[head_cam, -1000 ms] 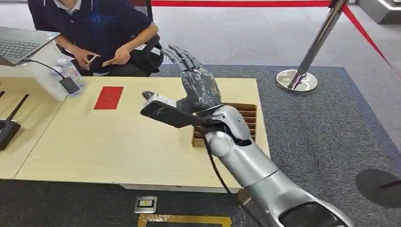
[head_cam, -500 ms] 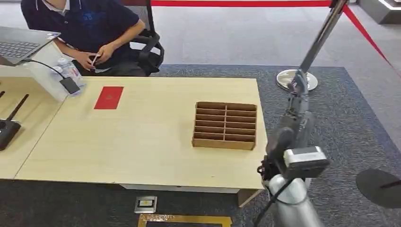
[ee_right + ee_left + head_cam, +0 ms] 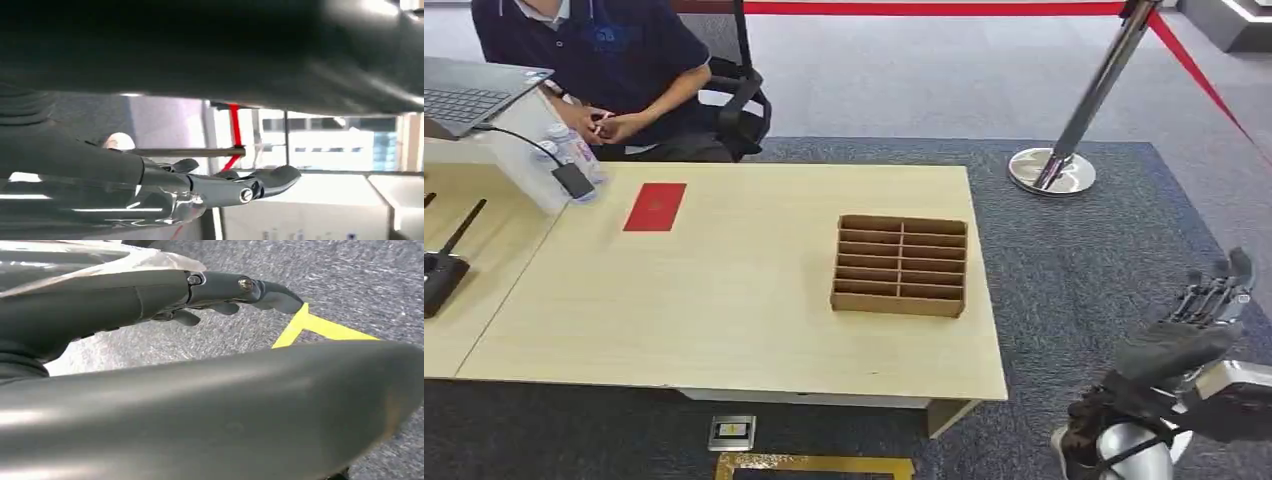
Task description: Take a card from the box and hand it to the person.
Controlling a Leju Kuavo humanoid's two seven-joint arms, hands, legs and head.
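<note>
The brown cardboard box [image 3: 901, 265] with several slots stands on the right part of the wooden table [image 3: 724, 300]; I see no card in its slots. The seated person [image 3: 604, 60] at the far left holds a small card [image 3: 602, 124] between both hands. My right hand [image 3: 1194, 322] hangs low beyond the table's right edge, over the carpet, fingers spread and holding nothing; its fingers [image 3: 240, 189] stretch out straight in the right wrist view. My left hand's fingers [image 3: 240, 287] reach out over grey carpet with nothing in them.
A red flat envelope [image 3: 655, 206] lies on the table near the person. A laptop [image 3: 469, 95], bottles [image 3: 574, 150] and a black radio [image 3: 444, 265] sit at the left. A chrome stanchion [image 3: 1064, 150] with red rope stands at the back right. Yellow tape [image 3: 320, 327] marks the floor.
My right arm has swung from above the box, off the table and down to the right. The person has drawn both hands with the card in towards the body.
</note>
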